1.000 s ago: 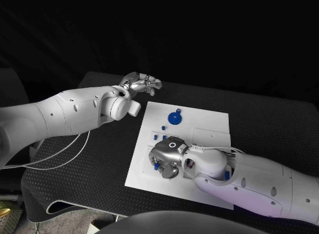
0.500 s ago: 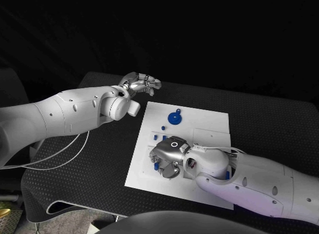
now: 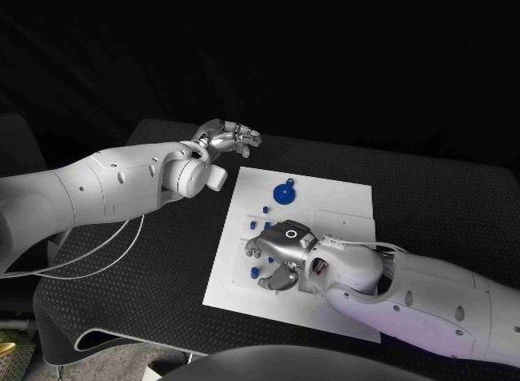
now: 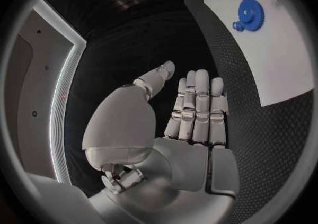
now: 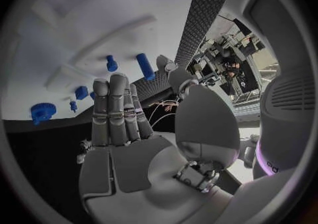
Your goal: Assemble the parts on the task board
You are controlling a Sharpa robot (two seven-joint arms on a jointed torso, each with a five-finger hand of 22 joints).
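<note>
The white task board (image 3: 334, 198) lies mid-table. A blue gear (image 3: 285, 192) sits near its far edge, also seen as the blue gear (image 4: 250, 13) in the left wrist view. Small blue pegs (image 3: 251, 224) stand by the board's left side, and another blue piece (image 3: 255, 272) lies nearer me. My right hand (image 3: 278, 255) hovers over the board's near-left part, fingers straight and thumb apart, holding nothing. Past its fingertips (image 5: 113, 83), blue pegs (image 5: 144, 66) and a small gear-like piece (image 5: 41, 112) stand on the board (image 5: 79, 28). My left hand (image 3: 228, 135) hangs off the board beyond its far-left corner, flat and empty (image 4: 195, 107).
The black table (image 3: 443, 190) stretches to the right of the board. A white cable (image 3: 99, 246) loops over the table's left side under my left arm. A raised white rectangle (image 3: 345, 216) sits on the board just beyond my right hand.
My right hand has shifted slightly to the right over the board. The left hand and the blue parts have not moved.
</note>
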